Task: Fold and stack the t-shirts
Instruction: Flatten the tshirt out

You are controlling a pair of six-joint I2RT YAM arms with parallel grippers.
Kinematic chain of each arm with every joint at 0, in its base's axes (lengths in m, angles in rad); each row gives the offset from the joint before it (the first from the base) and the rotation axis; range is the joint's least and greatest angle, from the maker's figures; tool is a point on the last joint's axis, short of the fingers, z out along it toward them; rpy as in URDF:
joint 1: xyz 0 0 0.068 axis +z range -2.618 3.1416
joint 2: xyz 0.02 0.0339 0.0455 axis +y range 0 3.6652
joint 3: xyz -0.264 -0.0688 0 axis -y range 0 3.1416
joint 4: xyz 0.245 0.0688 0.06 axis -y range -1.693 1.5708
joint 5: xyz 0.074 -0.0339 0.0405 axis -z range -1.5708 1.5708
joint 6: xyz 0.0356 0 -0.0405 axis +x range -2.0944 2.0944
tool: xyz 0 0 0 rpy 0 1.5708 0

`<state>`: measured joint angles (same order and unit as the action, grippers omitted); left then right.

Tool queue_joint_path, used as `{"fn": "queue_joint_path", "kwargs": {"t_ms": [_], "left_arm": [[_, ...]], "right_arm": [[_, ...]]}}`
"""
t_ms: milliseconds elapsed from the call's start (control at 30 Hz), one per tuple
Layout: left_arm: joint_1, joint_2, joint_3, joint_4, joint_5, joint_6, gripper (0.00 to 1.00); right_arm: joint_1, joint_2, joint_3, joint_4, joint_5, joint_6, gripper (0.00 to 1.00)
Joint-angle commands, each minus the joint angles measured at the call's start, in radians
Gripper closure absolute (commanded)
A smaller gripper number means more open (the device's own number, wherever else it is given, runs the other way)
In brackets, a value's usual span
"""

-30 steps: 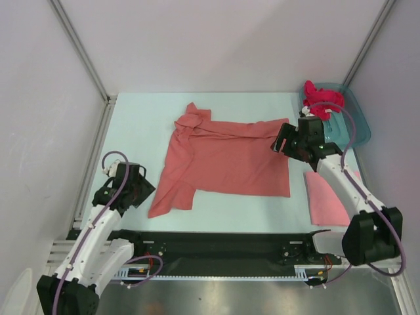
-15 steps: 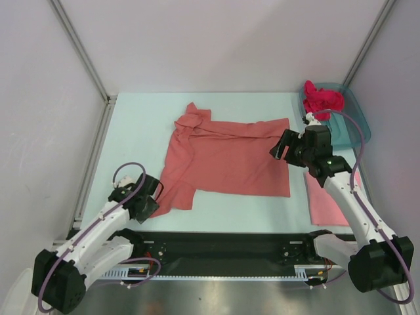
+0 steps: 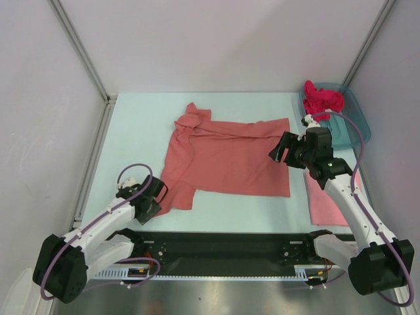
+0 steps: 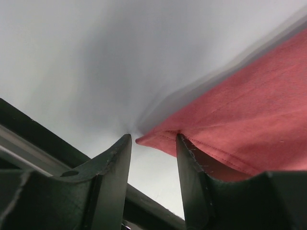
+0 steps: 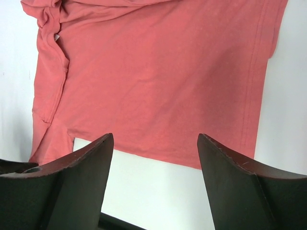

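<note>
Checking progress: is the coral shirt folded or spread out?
Spread out: the coral shirt lies flat across the table, rumpled only along its far edge.

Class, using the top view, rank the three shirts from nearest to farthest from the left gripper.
1. Salmon shirt, its near-left corner at the left gripper.
2. Light pink shirt, folded, near right.
3. Magenta shirt, far right, in the teal tub.

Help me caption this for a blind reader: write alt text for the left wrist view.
The left gripper, jaws apart, sits low at a hemmed corner of the salmon-coral t-shirt, whose tip lies between the dark fingers. The cloth spreads to the right over the pale table.
</note>
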<state>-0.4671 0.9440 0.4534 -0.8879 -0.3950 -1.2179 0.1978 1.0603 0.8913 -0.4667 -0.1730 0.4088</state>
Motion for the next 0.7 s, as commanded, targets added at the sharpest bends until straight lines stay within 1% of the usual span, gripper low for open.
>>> {"fn": "queue_joint_path", "kwargs": {"t_ms": [0, 67, 133, 300, 333, 400, 500, 533, 600, 633, 667], "left_arm": [[-0.007, 0.032, -0.001, 0.063, -0.015, 0.034, 0.51], [-0.005, 0.053, 0.002, 0.055, -0.025, 0.032, 0.51], [-0.007, 0.042, -0.001, 0.052, -0.044, 0.026, 0.5], [-0.004, 0.05, 0.005, 0.055, -0.085, 0.029, 0.51], [-0.002, 0.056, 0.007, 0.061, -0.087, 0.034, 0.54], [-0.002, 0.067, 0.004, 0.079, -0.081, 0.037, 0.57], [-0.001, 0.061, -0.005, 0.102, -0.084, 0.044, 0.66], [0.001, 0.058, -0.007, 0.109, -0.085, 0.052, 0.72], [0.001, 0.046, 0.004, 0.113, -0.088, 0.072, 0.79], [0.001, 0.041, 0.01, 0.113, -0.088, 0.084, 0.84], [0.001, 0.036, 0.017, 0.112, -0.091, 0.112, 0.86]], "right_arm": [[-0.006, -0.031, -0.008, 0.025, -0.023, -0.022, 0.24], [-0.008, -0.04, -0.009, 0.022, -0.022, -0.024, 0.24], [-0.008, -0.048, -0.017, 0.019, -0.02, -0.024, 0.24], [-0.008, -0.054, -0.026, 0.022, -0.022, -0.018, 0.24], [-0.008, -0.054, -0.026, 0.022, -0.023, -0.018, 0.24], [-0.008, -0.059, -0.028, 0.022, -0.023, -0.015, 0.24], [-0.008, -0.066, -0.028, 0.011, -0.017, -0.011, 0.24], [-0.008, -0.068, -0.028, 0.005, -0.017, -0.008, 0.24], [-0.008, -0.069, -0.029, -0.016, -0.002, 0.007, 0.24], [-0.006, -0.069, -0.032, -0.026, 0.004, 0.01, 0.24], [-0.006, -0.068, -0.038, -0.038, 0.01, 0.016, 0.23]]}}
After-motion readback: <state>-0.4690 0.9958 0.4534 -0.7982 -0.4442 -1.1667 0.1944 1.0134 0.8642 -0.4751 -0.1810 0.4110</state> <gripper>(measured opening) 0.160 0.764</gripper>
